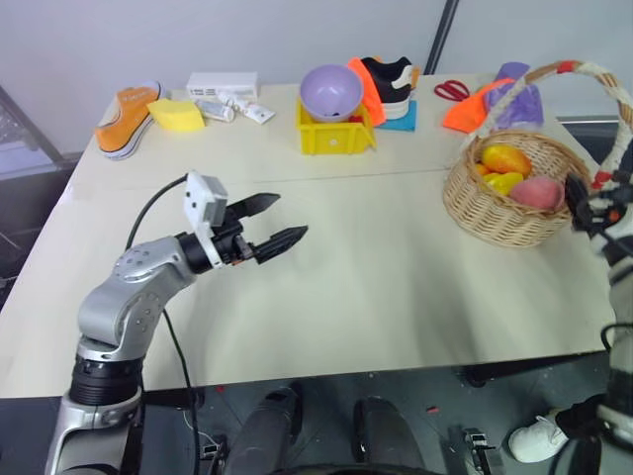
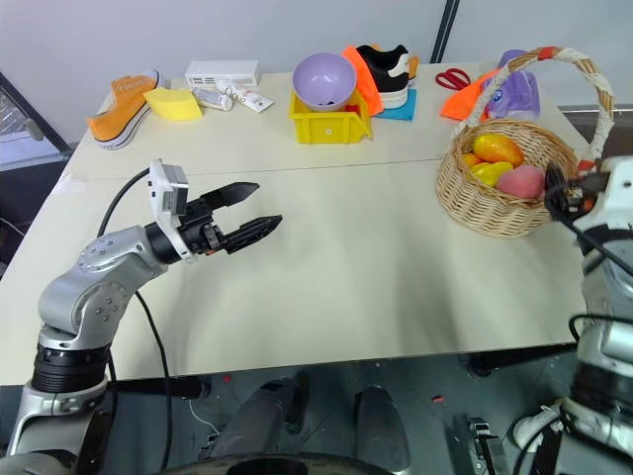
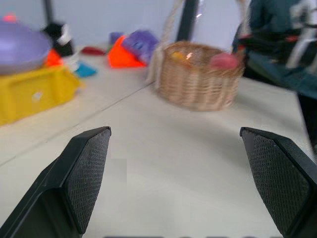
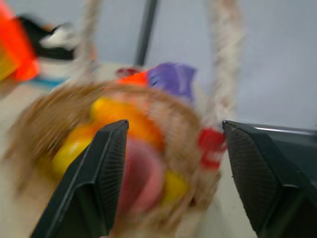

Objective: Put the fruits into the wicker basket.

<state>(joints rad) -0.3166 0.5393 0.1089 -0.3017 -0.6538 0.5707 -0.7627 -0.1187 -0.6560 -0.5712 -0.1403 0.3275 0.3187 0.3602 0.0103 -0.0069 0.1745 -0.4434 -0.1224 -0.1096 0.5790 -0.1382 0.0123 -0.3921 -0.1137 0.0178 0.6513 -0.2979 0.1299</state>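
Well, you look close to done here: the wicker basket (image 1: 506,203) sits at about two o'clock on the table (image 1: 356,287), and the fruits already lie inside it. The peach (image 1: 535,192) rests against the basket's near right wall, and the mango (image 1: 505,158) lies behind it toward the basket's eleven o'clock, with more yellow showing between them that you cannot sort out from here. Your right gripper (image 4: 171,148) sits just off the basket's rim at its three o'clock, its fingers spread apart and holding nothing, so the peach reads as let go. Your left gripper (image 1: 272,223) hovers over bare table at about nine o'clock, well apart from the basket, fingers wide and empty. No other fruit shows on the table; the yellow bin (image 1: 334,134) with the purple bowl (image 1: 331,91) at twelve o'clock holds none. What remains, judging from this, is to draw your right arm clear of the handle (image 1: 603,84).
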